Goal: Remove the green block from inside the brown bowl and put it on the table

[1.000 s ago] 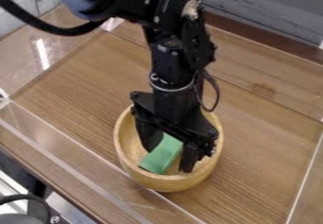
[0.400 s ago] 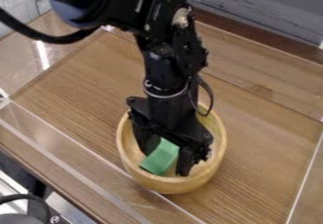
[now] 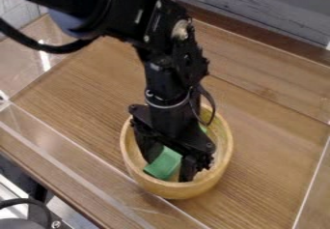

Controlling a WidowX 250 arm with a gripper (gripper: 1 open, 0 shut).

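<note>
The brown bowl [image 3: 213, 172] sits on the table [image 3: 91, 88] near the front. Inside it lies the green block [image 3: 164, 162], tilted against the bowl's inner left side. My black gripper [image 3: 173, 158] points straight down into the bowl, its jaws open and standing on either side of the block. One finger [image 3: 145, 148] is left of the block, the other [image 3: 199, 164] to its right. I cannot tell whether the fingers touch the block. The arm hides the back of the bowl.
Low clear acrylic walls [image 3: 58, 151] edge the table at the front and left. A grey plank wall [image 3: 271, 11] runs behind the table. Bare tabletop [image 3: 277, 107] lies to the right and behind the bowl.
The arm's upper part has leaned a little to the left. The gripper stays down in the bowl, open around the green block.
</note>
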